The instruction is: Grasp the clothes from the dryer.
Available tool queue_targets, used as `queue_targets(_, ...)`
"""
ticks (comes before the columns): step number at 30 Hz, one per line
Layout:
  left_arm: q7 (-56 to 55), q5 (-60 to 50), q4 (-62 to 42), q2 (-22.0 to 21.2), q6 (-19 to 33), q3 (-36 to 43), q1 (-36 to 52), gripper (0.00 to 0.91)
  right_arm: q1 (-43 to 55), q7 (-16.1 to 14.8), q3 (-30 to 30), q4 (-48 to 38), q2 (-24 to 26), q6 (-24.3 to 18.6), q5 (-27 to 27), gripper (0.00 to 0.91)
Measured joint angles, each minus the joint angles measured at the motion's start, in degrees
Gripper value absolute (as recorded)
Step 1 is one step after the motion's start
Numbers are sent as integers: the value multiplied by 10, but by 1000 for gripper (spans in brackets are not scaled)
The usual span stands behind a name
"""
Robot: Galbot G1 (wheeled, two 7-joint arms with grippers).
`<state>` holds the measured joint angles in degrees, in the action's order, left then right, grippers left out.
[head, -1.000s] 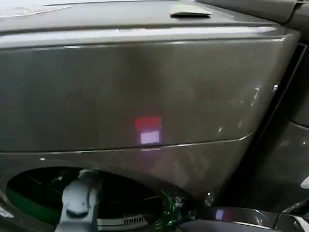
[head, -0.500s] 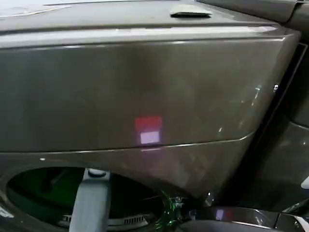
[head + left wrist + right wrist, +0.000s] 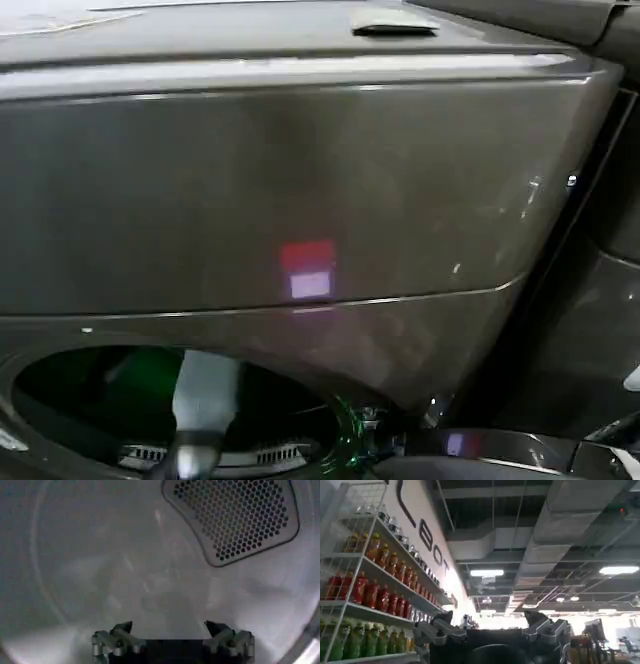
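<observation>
so i've got the left gripper (image 3: pixel 173 636) inside the dryer (image 3: pixel 300 190) drum, fingers spread wide with nothing between them, and straight ahead of it is bare drum wall plus the perforated vent panel (image 3: pixel 235 517) off past the fingertips. honestly i can't pick out the clothes from here, there's a vague pale patch on the drum beyond the fingers but i wouldn't swear it's fabric. my guess on handling: a little soft bundle weighs next to nothing, flops, and slides on smooth metal, so i'd come down on the thickest bunch of folds and pinch deep, not a loose edge that'll just pull out. compared with half a second ago, the left arm (image 3: pixel 205 400) in the head view has gone further into the porthole, sitting deeper in the opening. the right gripper (image 3: pixel 492 630) is parked well away from the dryer, open, pointing up at the ceiling with drink shelves (image 3: pixel 365 585) off to its side.
</observation>
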<state>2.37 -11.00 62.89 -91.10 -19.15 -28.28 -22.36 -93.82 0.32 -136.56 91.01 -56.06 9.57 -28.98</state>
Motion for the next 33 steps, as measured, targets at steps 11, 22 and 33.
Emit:
queue_targets(11,8,-44,-144,-8,38,-10,83,907,3,-2,4,0,1,-1,0,907)
queue_targets(22,103,-208,-215,8,90,-14,128,907,-3,-4,3,1,-1,-1,0,907)
queue_targets(33,318,-473,-241,21,253,-9,160,907,-4,-4,5,5,-6,-2,0,907)
